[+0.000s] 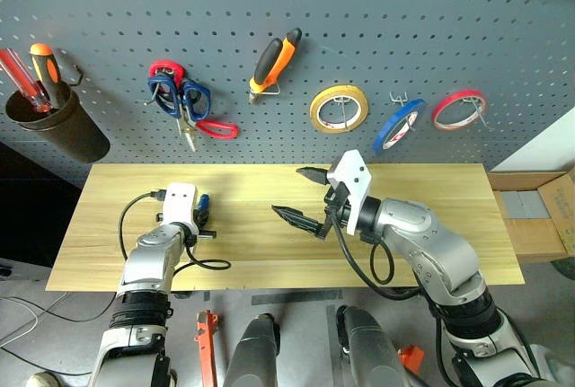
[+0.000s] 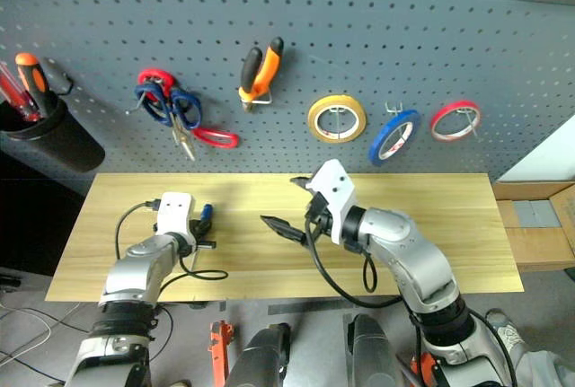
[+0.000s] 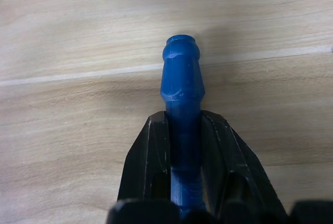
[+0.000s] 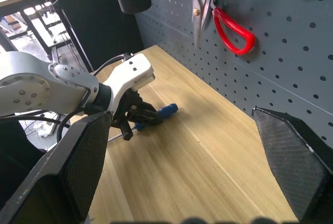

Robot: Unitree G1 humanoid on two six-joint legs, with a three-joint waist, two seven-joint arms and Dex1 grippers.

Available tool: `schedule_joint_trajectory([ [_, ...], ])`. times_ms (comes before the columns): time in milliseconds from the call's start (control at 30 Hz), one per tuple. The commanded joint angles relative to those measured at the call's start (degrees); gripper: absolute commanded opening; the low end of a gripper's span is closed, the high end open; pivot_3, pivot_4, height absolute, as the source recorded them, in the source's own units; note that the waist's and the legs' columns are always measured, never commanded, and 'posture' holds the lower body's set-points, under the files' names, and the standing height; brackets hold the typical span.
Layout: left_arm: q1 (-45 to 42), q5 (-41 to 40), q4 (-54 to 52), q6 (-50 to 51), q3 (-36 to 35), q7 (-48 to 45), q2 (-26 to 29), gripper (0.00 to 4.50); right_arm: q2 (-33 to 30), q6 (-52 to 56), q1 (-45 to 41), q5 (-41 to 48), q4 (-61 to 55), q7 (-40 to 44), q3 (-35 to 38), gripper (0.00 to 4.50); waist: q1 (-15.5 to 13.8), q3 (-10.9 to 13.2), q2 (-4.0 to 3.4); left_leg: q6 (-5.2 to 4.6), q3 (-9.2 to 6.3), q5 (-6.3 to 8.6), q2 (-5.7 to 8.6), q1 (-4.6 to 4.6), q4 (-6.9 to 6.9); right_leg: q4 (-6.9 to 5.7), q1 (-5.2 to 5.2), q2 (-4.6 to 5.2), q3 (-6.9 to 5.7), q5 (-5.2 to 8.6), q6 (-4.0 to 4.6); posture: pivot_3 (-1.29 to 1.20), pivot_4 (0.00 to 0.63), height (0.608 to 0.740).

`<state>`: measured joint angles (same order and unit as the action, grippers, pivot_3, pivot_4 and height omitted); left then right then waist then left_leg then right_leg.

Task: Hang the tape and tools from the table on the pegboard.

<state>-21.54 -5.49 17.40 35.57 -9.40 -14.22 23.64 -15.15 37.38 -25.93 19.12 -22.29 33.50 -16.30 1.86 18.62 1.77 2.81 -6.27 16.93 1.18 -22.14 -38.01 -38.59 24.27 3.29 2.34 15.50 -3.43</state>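
Left hand [image 3: 184, 182], at the lower left of the head view, low over the desk [image 1: 431, 189]: its two black fingers [image 3: 148, 167] are pinched on the handle of the blue-handled screwdriver [image 3: 181, 89]. The handle's rounded butt projects beyond the fingertips; the shaft end is hidden behind the hand, save for a thin metal length seen in the right wrist view. The screwdriver's long axis lies flat along the desk, butt towards the pegboard [image 1: 377, 28].

Right hand [image 1: 301, 197], centre of frame, is raised above the desk with its fingers spread wide and nothing between them.

On the pegboard, left to right: a dark cup [image 1: 58, 127] holding red and orange screwdrivers [image 1: 36, 68], cut off by the frame edge; blue-handled scissors [image 1: 184, 100] overlapping red-handled scissors [image 1: 211, 127], their blades hard to tell apart; orange-and-black pliers [image 1: 274, 62]; a yellow tape roll [image 1: 339, 109]; the blue tape [image 1: 399, 125]; a red tape roll [image 1: 458, 109].
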Motion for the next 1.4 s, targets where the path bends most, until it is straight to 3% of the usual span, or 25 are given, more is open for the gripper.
schedule_joint_trajectory([
  [33,0.5,0.0,0.5,-0.2,-0.6,0.4,0.4,0.49,0.1,-1.0,0.0,0.5,-2.5,0.1,0.6,4.50,0.0,0.0,0.00,0.00,0.00,0.00,0.00,0.00,0.00,0.00,0.00,0.00,0.00,0.00,0.00,0.02,0.350,0.740],
  [333,2.8,1.2,-4.8,-4.0,0.7,-0.6,1.0,0.49,-0.2,-3.2,-0.6,2.7,-1.0,3.7,2.1,4.50,0.0,-0.1,0.06,0.23,-0.01,-0.12,-0.01,-0.08,0.02,0.08,0.04,0.02,-0.01,0.00,0.00,0.03,0.288,0.740],
  [533,7.9,1.8,-14.5,-5.2,0.8,0.2,0.6,0.49,0.9,-4.4,-0.5,7.6,-0.7,7.5,4.8,4.50,-0.1,-0.5,0.43,0.31,-0.04,-0.17,0.01,-0.77,-0.06,-0.03,0.78,0.17,-0.07,-0.01,0.01,0.04,0.239,0.740],
  [900,15.9,7.6,-32.8,-5.9,-2.5,8.8,0.4,0.49,3.2,-6.3,-2.4,13.3,2.1,10.4,7.7,4.50,-0.5,-3.9,0.58,0.37,0.08,-0.20,0.13,-0.83,-0.02,-0.05,0.93,0.39,-0.18,-0.01,0.01,0.09,0.142,0.740],
  [1133,8.4,8.4,-32.5,-13.0,-10.1,15.8,0.9,0.49,5.1,-7.0,-4.5,14.9,3.4,9.5,8.4,4.50,-2.1,-6.4,0.62,0.39,0.10,-0.21,0.14,-0.75,-0.06,-0.12,0.85,0.22,-0.19,-0.01,0.01,0.12,0.122,0.740],
  [1400,-5.3,7.7,-20.8,-21.3,-11.0,14.5,6.7,0.49,7.3,-6.9,-6.7,15.4,4.6,7.9,9.3,4.50,-3.2,-7.4,0.74,0.53,0.17,-0.32,0.18,-0.67,-0.12,-0.31,0.79,0.16,-0.23,-0.03,0.04,0.09,0.121,0.740],
])
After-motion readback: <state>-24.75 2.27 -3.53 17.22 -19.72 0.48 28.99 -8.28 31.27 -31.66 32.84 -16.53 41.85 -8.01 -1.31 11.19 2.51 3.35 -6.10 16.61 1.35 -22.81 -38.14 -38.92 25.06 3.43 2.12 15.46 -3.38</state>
